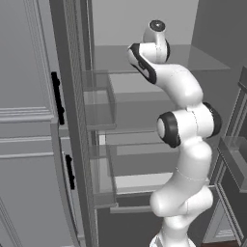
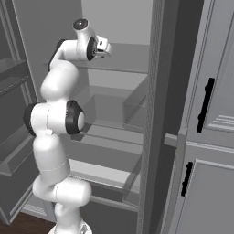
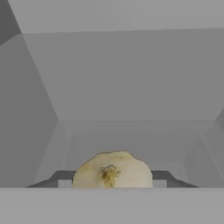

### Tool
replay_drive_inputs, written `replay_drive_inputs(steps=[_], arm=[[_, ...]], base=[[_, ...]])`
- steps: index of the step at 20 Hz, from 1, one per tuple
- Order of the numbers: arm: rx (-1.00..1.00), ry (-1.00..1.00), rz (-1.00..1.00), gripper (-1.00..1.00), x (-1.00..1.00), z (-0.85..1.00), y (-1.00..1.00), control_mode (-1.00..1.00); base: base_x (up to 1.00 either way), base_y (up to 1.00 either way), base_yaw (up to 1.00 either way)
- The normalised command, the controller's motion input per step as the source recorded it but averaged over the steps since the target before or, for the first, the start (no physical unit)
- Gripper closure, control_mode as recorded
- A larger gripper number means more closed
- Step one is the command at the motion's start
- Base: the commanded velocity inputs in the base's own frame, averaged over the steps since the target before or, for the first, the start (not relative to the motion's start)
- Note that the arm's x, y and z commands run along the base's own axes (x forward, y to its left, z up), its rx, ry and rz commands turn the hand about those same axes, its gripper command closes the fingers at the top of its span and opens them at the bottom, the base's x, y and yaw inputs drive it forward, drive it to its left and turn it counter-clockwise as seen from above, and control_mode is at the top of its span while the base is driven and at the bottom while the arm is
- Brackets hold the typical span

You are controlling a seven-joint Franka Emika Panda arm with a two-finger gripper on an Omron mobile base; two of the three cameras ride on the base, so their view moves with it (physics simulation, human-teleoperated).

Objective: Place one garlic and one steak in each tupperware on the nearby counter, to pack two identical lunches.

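A pale cream-yellow garlic (image 3: 111,171) with a brownish root spot sits between my two dark fingertips (image 3: 61,178) at the bottom of the hand view, and it fills the gap between them. My gripper (image 3: 112,180) is shut on it. In the right base view the gripper (image 2: 104,46) is held high in front of the upper shelf of an open grey fridge and points into it. The steak, the tupperware and the counter are out of view.
Grey fridge shelves (image 2: 109,132) lie ahead at several heights. An open fridge door with clear bins (image 1: 99,99) stands on the left and a door edge (image 2: 153,114) on the right. Beyond both are grey panelled cabinet fronts with black bar handles (image 1: 58,96).
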Motion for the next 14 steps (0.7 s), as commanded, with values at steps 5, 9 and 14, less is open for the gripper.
replay_drive_inputs(steps=[5, 9, 14], arm=[[0.0, -0.13, -0.01, 1.0, -0.86, -0.04, 0.0, -1.0], [0.01, -0.02, -0.02, 1.0, -1.0, 0.04, -0.04, -1.0], [0.01, -0.05, -0.01, 1.0, -1.0, 0.15, -0.13, -1.0]], base=[[0.0, 0.0, 0.0], [0.0, 0.0, 0.0], [0.0, 0.0, 0.0]])
